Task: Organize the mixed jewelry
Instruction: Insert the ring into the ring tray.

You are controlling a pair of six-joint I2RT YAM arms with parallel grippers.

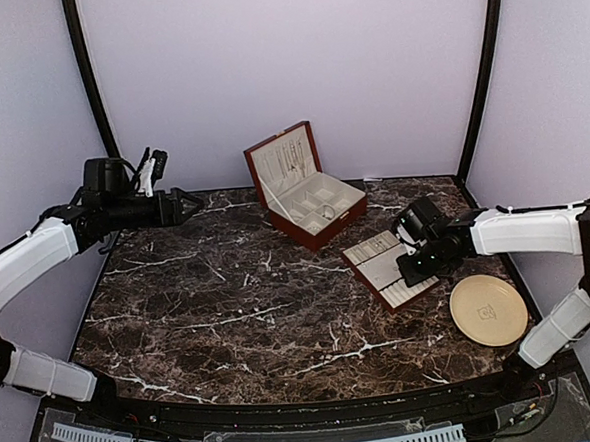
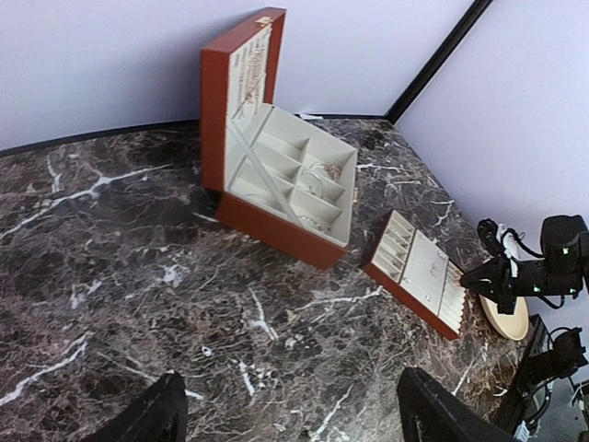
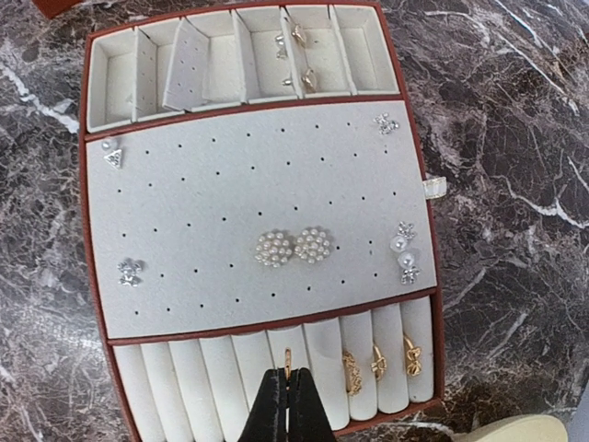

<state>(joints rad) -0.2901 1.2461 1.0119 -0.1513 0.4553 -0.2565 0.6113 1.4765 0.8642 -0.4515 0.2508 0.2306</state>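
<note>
Jewelry (image 3: pixel 274 249) lies on a soft gray felt tray (image 3: pixel 184 212): round pearly earrings (image 3: pixel 313 245), gold rings (image 3: pixel 377 361) in puffy rolls. Right claw (image 3: pixel 287 378) is pinched tight on a thin gold ring (image 3: pixel 287 357). Left claw (image 2: pixel 287 405) is spread wide, holding nothing. Dark marble table (image 1: pixel 231 315), pale purple walls (image 1: pixel 295 61).

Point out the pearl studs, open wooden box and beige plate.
pearl studs (image 3: pixel 273 249): right wrist view, left stud's centre.
open wooden box (image 2: pixel 276 230): left wrist view, front wall.
beige plate (image 1: pixel 518 317): top external view, right rim.
</note>
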